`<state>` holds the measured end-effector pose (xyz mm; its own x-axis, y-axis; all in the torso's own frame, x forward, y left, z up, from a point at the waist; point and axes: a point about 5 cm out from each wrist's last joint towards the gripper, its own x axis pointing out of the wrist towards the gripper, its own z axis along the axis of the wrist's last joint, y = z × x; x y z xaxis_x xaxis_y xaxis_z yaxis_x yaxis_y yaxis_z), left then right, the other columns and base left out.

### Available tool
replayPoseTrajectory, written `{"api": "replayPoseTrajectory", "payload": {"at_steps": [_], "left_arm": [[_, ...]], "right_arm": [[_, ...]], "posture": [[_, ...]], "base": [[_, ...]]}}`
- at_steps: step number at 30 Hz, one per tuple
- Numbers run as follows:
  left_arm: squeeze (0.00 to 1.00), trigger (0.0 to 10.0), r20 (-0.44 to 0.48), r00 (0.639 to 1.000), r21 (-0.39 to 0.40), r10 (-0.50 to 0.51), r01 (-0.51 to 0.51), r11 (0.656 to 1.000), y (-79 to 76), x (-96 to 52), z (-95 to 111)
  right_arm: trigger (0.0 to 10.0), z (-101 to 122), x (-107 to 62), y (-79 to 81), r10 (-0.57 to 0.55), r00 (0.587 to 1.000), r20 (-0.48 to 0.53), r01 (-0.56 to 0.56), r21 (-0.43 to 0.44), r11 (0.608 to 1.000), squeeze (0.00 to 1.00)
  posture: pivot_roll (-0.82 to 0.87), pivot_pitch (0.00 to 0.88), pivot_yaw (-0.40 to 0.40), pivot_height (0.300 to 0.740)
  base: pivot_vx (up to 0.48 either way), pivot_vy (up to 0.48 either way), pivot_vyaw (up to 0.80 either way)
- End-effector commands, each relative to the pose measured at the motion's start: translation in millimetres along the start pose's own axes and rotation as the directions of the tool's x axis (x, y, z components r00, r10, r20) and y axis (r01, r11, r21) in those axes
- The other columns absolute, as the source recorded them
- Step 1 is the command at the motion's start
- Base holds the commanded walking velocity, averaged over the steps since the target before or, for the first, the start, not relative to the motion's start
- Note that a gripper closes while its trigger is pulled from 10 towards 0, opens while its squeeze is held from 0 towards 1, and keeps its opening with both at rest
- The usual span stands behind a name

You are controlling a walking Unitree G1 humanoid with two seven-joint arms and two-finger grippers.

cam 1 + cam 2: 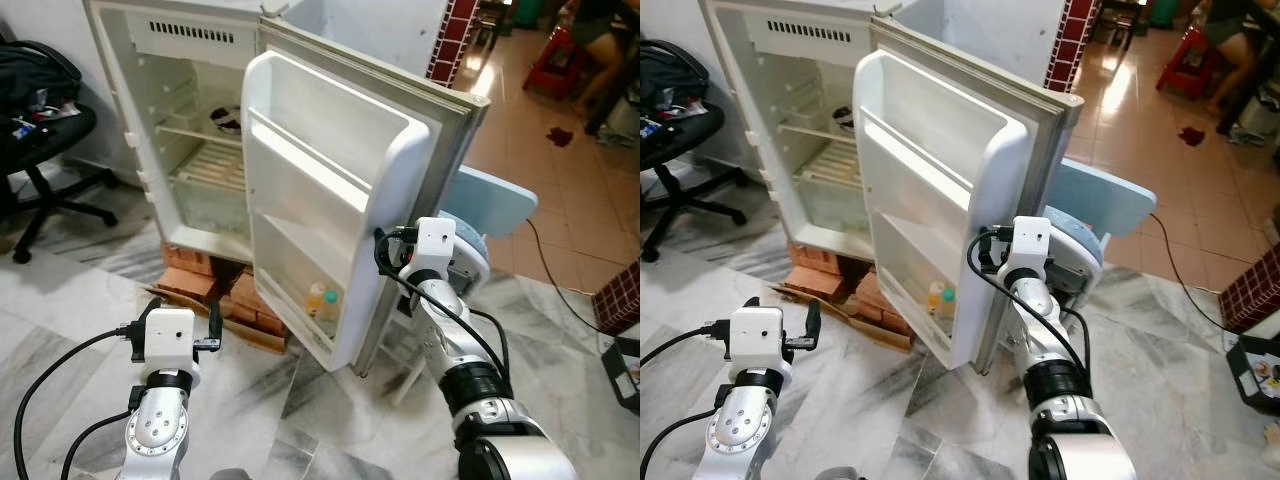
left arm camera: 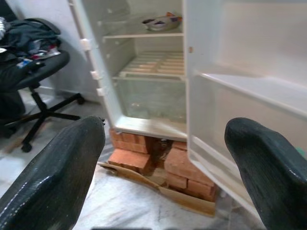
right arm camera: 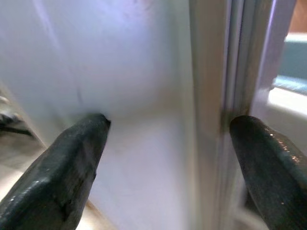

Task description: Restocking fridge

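Observation:
A small white fridge point(image 1: 190, 150) stands open on red bricks point(image 1: 195, 272). Its door point(image 1: 330, 200) swings out toward me. Two small bottles point(image 1: 322, 303) sit in the lowest door shelf, and a bowl point(image 2: 160, 21) rests on the upper shelf inside. My right gripper point(image 3: 163, 143) is open, one finger on each side of the door's outer edge; it shows at that edge point(image 1: 385, 255). My left gripper point(image 2: 163, 158) is open and empty, held low above the floor in front of the fridge point(image 1: 175, 318).
A black office chair point(image 1: 45, 130) with a bag on it stands left of the fridge. A light-blue chair point(image 1: 490, 195) is behind the door. A person point(image 1: 600, 40) and a red stool point(image 1: 555, 60) are at the far right. A cable point(image 1: 560, 285) crosses the tiled floor.

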<state>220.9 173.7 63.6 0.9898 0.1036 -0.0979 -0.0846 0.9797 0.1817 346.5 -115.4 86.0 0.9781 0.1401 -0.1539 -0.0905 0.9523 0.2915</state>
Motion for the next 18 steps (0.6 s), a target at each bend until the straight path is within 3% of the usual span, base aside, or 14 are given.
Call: {"api": "replayPoseTrajectory", "payload": {"at_steps": [1, 2, 3, 4, 6, 7, 8, 9, 10, 11, 12, 13, 15, 18], "left_arm": [[0.00, 10.0, -0.008, 1.000, -0.003, -0.024, 0.024, 1.000, -6.1, 1.4, -1], [0.00, 10.0, -0.008, 1.000, -0.003, -0.024, 0.024, 1.000, -6.1, 1.4, -1], [0.00, 10.0, -0.006, 1.000, -0.004, -0.029, 0.028, 1.000, -6.7, 2.6, -1], [0.00, 10.0, -0.005, 1.000, -0.004, -0.031, 0.031, 1.000, -6.7, 3.5, 0], [0.00, 10.0, -0.003, 1.000, -0.004, -0.031, 0.031, 1.000, -6.3, 4.1, 0], [0.00, 10.0, -0.002, 1.000, -0.003, -0.031, 0.031, 1.000, -6.2, 4.1, 0], [0.00, 10.0, -0.002, 1.000, -0.003, -0.031, 0.031, 1.000, -6.2, 4.1, 0], [0.00, 10.0, -0.002, 1.000, -0.002, -0.031, 0.031, 1.000, -5.9, 3.9, 0], [0.00, 10.0, -0.002, 1.000, -0.002, -0.031, 0.031, 1.000, -5.9, 3.5, 0], [0.00, 10.0, -0.002, 1.000, -0.002, -0.031, 0.031, 1.000, -5.9, 3.5, 0], [0.00, 10.0, -0.003, 1.000, -0.002, -0.031, 0.031, 1.000, -5.9, 3.4, 0], [0.00, 10.0, -0.004, 0.999, -0.002, -0.032, 0.032, 0.999, -6.5, 3.0, -1], [0.00, 10.0, -0.004, 0.999, -0.002, -0.032, 0.032, 0.999, -6.9, 2.8, -1], [0.00, 10.0, -0.006, 0.999, -0.004, -0.038, 0.038, 0.999, -8.5, 1.9, -1]], "right_arm": [[10.0, 27, 5.3, 39.8, 0.244, 0.962, 0.126, -0.262, 0.160, 0.952, 0.00], [10.0, 27, 5.3, 39.8, 0.244, 0.962, 0.126, -0.262, 0.160, 0.952, 0.00], [10.0, 38, -2.0, 58.2, 0.403, 0.892, 0.205, -0.443, 0.212, 0.871, 0.00], [10.0, 50, -13.8, 73.6, 0.538, 0.793, 0.286, -0.605, 0.262, 0.752, 0.00], [10.0, 60, -25.9, 82.0, 0.622, 0.699, 0.351, -0.715, 0.332, 0.616, 0.00], [10.0, 62, -32.0, 83.9, 0.657, 0.660, 0.365, -0.752, 0.328, 0.572, 0.00], [10.0, 62, -32.0, 83.9, 0.657, 0.660, 0.365, -0.752, 0.328, 0.572, 0.00], [10.0, 62, -42.1, 86.0, 0.720, 0.587, 0.370, -0.807, 0.340, 0.483, 0.00], [10.0, 57, -46.3, 84.1, 0.752, 0.562, 0.345, -0.823, 0.327, 0.464, 0.00], [10.0, 57, -46.3, 84.1, 0.752, 0.562, 0.345, -0.823, 0.327, 0.464, 0.00], [10.0, 54, -47.4, 82.4, 0.762, 0.559, 0.326, -0.825, 0.312, 0.472, 0.00], [10.0, 37, -49.6, 73.9, 0.782, 0.575, 0.240, -0.811, 0.295, 0.506, 0.00], [10.0, 32, -52.2, 70.0, 0.791, 0.577, 0.205, -0.807, 0.290, 0.514, 0.00], [10.0, 7, -74.1, 54.3, 0.860, 0.509, 0.032, -0.837, 0.251, 0.486, 0.00]], "posture": [[0.15, 0.000, -0.082, 0.740], [0.15, 0.000, -0.082, 0.740], [0.15, 0.000, -0.080, 0.740], [0.15, 0.000, -0.080, 0.740], [0.15, 0.000, -0.080, 0.740], [0.15, 0.000, -0.081, 0.740], [0.15, 0.000, -0.081, 0.740], [0.15, 0.000, -0.082, 0.740], [0.15, 0.000, -0.082, 0.740], [0.15, 0.000, -0.082, 0.740], [0.15, 0.000, -0.082, 0.740], [0.15, 0.000, -0.082, 0.740], [0.15, 0.000, -0.082, 0.740], [0.14, 0.000, -0.081, 0.740]], "base": [[0.000, 0.000, 0.00], [0.000, 0.000, 0.00], [0.000, 0.000, 0.00], [0.000, 0.000, 0.00], [0.000, 0.000, 0.00], [0.000, 0.000, 0.00], [0.000, 0.000, 0.00], [0.000, 0.000, 0.00], [0.000, 0.000, 0.00], [0.000, 0.000, 0.00], [0.000, 0.000, 0.00], [0.000, 0.000, 0.00], [0.000, 0.000, 0.00], [0.000, 0.000, 0.00]]}}
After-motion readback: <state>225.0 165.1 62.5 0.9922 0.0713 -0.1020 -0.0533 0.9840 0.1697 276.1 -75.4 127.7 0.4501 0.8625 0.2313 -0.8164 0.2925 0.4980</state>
